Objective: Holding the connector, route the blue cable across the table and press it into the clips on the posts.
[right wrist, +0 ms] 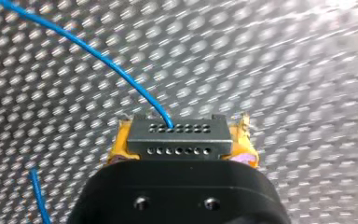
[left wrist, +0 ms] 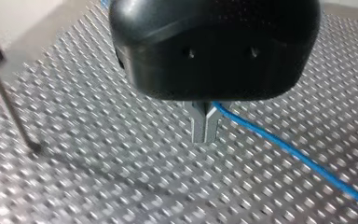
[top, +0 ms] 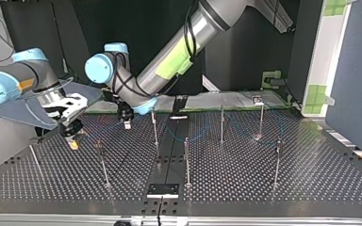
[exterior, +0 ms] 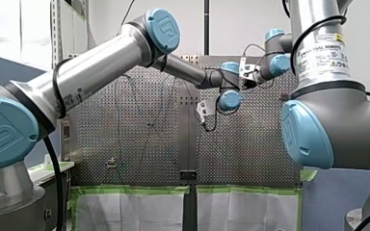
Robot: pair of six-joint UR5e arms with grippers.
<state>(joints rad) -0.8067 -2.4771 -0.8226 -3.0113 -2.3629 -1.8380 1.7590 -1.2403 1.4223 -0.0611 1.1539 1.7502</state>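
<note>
In the right wrist view my right gripper (right wrist: 181, 133) is shut on a grey connector (right wrist: 177, 142), its yellow pads (right wrist: 119, 145) on either side. The blue cable (right wrist: 98, 53) leaves the connector's face and curves away over the perforated table. In the left wrist view my left gripper (left wrist: 205, 139) has its metal fingers pressed together just above the table, and the blue cable (left wrist: 298, 156) runs out from between them. The top view shows my right gripper (top: 73, 137) at the left and my left gripper (top: 127, 123) close beside it, near a thin post (top: 154, 128).
Several thin upright posts stand over the table, such as one (top: 102, 162) near the grippers, one (top: 186, 162) at the middle and one (top: 277, 162) at the top view's right. A black plate (top: 163, 190) lies at the table's near edge.
</note>
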